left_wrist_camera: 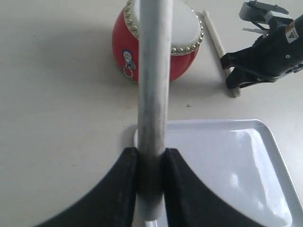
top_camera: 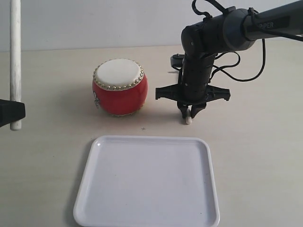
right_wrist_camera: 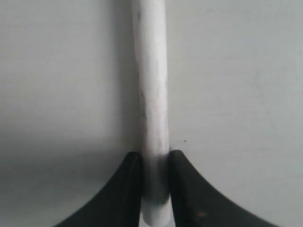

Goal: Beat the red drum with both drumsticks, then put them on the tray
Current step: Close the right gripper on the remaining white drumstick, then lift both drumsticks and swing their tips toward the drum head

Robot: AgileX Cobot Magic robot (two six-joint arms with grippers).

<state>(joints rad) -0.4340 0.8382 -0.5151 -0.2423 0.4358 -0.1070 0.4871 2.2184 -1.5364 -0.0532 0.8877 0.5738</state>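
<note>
Tabletop [top_camera: 47, 156], pale and matte, carries everything. The tray [top_camera: 147, 139], white and shallow with rounded corners, lies at the near side of the exterior view with nothing in it. The red drum [top_camera: 120, 87] stands upright just beyond the tray's far rim, toward its left half, apart from it, cream skin facing up.

The right gripper [top_camera: 190, 113] points straight down just right of the drum, not touching it, between the drum's level and the tray's far right corner. Its fingers [right_wrist_camera: 132, 184] press on both sides of the lying drumstick [right_wrist_camera: 152, 94], close to one end, so a short stub pokes out past them. That stick rests flat on the table beside the drum, running away from the tray.

The left gripper [left_wrist_camera: 151, 158] sits at the far left of the exterior view, well apart from the drum. Its jaws are clamped on the raised drumstick [top_camera: 15, 61], near the lower end, and the stick stands almost upright, clear of the table.
</note>
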